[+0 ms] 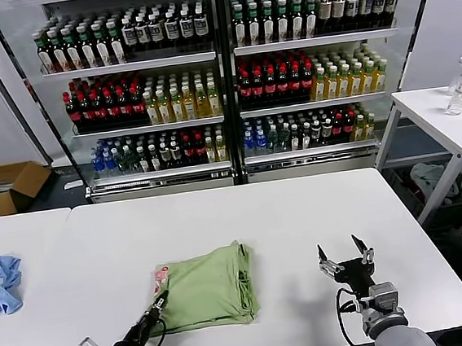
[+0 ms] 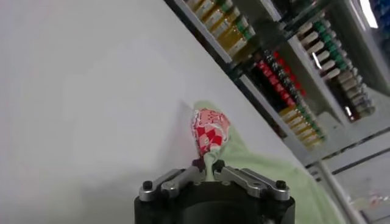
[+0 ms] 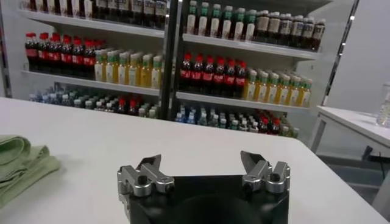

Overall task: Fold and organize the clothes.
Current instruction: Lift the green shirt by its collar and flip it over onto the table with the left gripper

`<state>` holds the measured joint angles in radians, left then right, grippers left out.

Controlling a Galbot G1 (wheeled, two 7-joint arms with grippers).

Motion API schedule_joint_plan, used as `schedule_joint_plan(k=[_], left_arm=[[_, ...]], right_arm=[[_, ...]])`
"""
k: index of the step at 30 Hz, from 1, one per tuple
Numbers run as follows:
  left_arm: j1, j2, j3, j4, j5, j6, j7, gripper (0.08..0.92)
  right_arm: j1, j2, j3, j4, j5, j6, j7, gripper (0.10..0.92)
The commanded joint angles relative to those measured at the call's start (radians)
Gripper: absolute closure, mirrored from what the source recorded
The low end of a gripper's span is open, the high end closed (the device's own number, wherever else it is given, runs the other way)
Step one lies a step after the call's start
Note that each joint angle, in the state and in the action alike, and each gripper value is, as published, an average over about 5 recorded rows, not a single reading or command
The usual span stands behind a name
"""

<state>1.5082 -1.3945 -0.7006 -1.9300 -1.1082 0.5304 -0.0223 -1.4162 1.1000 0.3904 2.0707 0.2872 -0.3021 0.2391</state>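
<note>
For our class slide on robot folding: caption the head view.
Left pincer pinches the folded green shirt's near corner; right pincer waits open beside it.

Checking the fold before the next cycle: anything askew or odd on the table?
Nothing alarming. The folded green shirt has its near left corner pinched by the left gripper, red-and-white patch poking out. Right gripper is open, clear of it.

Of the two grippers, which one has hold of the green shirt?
The left gripper: it is shut on the near-left edge of the folded green shirt, beside the red-and-white patch. The right gripper is open, clear of the shirt.
</note>
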Motion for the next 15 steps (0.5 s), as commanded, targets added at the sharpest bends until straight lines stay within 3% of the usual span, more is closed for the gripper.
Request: schedule_joint_plan(k=[1, 8, 12, 15], left_arm=[[0.011, 0.052, -0.266, -0.101, -0.177, 0.017, -0.002, 0.888], [0.032, 0.186, -0.548, -0.203, 0.002, 0.043, -0.015, 0.888], [0.038, 0.251, -0.629, -0.252, 0.111, 0.039, 0.008, 0.888], [0.044, 0.278, -0.61, -0.303, 0.126, 0.025, -0.009, 0.888]], right_arm=[[0.004, -0.003, -0.002, -0.002, 0.004, 0.004, 0.0, 0.203], [0.029, 0.002, -0.014, -0.009, 0.014, 0.01, -0.001, 0.203], [0.026, 0.012, -0.017, 0.013, 0.011, 0.007, 0.0, 0.203], [0.005, 0.016, -0.009, 0.039, 0.005, 0.005, 0.001, 0.203]])
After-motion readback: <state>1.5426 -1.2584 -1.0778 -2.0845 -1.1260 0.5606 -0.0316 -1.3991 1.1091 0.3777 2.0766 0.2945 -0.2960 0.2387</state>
